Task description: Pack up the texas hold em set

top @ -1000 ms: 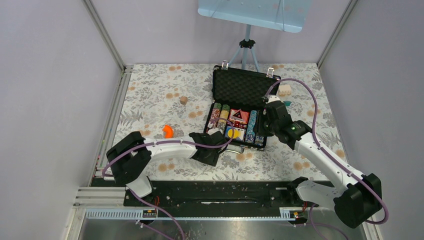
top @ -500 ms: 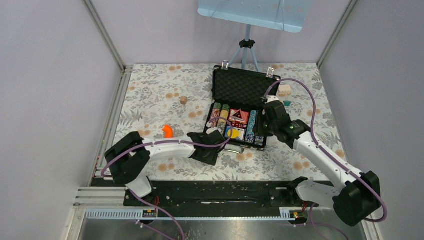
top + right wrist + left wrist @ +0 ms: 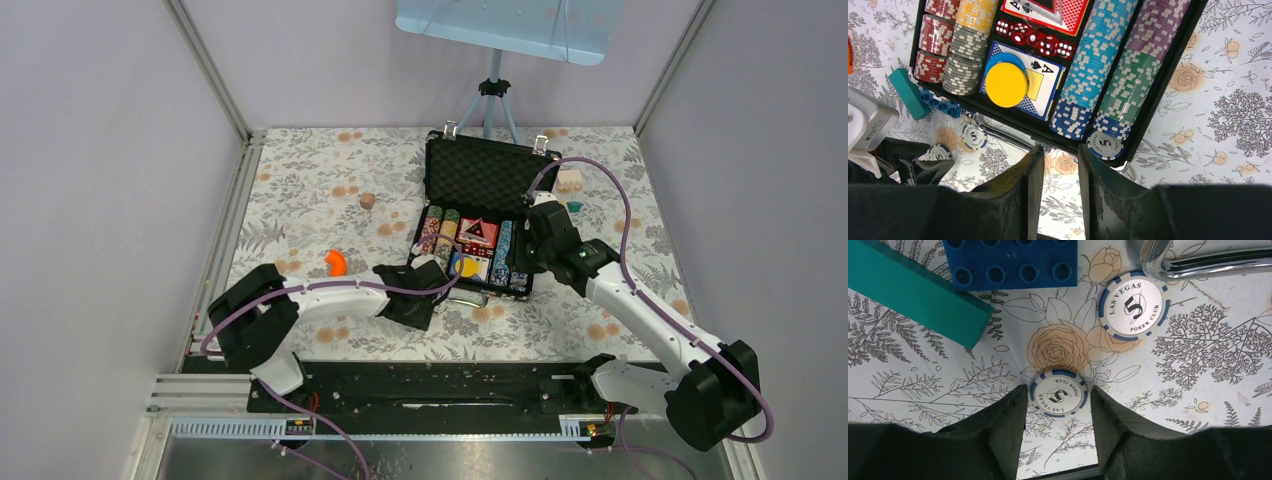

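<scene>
On the counter (image 3: 320,180), the open case (image 3: 485,180) lies ahead of both arms. The left pincer (image 3: 1058,388) straddles a loose chip (image 3: 1058,396) with slim gaps either side. The right pincer (image 3: 1060,148), partly open and empty, hovers above the case's near edge.

Glossy chrome metal handle (image 3: 1208,262); matt plastic blue brick (image 3: 1013,260); teal brick (image 3: 913,295) smooth, slightly sheeny; smooth printed chip (image 3: 1058,394); dimpled black foam lining (image 3: 480,178); floral table cover (image 3: 1198,365) matt, possibly cloth.
</scene>
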You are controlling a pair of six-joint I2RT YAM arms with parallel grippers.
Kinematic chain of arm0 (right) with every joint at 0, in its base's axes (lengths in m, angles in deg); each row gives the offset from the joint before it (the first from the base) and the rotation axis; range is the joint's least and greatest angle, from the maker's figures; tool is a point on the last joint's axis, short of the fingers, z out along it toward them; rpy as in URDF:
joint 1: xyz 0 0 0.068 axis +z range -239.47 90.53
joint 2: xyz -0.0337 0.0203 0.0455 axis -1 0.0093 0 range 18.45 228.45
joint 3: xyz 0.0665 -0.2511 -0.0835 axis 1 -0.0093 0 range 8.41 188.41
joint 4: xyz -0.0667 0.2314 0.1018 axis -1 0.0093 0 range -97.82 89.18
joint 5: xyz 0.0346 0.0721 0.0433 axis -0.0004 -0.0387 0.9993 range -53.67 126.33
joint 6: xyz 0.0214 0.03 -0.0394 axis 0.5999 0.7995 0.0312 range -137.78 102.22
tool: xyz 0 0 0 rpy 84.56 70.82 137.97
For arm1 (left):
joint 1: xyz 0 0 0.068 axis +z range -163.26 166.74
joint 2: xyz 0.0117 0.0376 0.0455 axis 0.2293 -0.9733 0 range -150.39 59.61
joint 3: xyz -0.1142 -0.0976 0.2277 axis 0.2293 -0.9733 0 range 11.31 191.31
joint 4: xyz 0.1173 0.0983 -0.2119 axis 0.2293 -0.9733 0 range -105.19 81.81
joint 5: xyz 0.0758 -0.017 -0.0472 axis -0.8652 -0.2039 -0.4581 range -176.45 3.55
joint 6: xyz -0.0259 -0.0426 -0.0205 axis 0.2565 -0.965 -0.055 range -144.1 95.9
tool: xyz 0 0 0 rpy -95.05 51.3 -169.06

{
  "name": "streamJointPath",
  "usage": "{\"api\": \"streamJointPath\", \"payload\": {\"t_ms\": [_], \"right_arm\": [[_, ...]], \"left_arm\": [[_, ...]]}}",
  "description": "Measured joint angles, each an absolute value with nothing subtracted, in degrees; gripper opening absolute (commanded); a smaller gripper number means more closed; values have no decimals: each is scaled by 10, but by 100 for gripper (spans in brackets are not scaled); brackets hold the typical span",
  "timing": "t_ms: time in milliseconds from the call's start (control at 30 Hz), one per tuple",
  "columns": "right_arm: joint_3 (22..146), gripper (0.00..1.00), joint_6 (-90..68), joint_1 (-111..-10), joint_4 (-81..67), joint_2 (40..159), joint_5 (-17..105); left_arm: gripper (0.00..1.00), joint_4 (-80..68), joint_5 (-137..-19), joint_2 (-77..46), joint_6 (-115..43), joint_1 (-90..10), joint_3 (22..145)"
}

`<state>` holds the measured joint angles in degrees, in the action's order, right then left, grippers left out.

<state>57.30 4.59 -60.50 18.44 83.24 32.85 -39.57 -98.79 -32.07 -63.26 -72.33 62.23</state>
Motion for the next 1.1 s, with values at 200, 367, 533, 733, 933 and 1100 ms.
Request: {"api": "streamJointPath", "payload": {"t_ms": [200,367,533,733,933,1100], "right_arm": [[573,38,46,-605,184,834,328],[573,38,46,-605,184,837,328],[573,38,46,-605,184,839,328],[573,38,46,-605,184,839,328],[573,38,46,-605,184,839,328],[573,37,50,-605,184,839,328]], "left_arm": [[48,-397,-987,-320,-632,-722,621],[47,-394,-988,-316,-631,-722,618],[41,-395,-989,-316,-631,-722,617],[37,-396,-989,-316,-629,-721,617],[37,-397,-991,-316,-630,-722,618],[36,-404,-993,-315,-628,-722,621]]}}
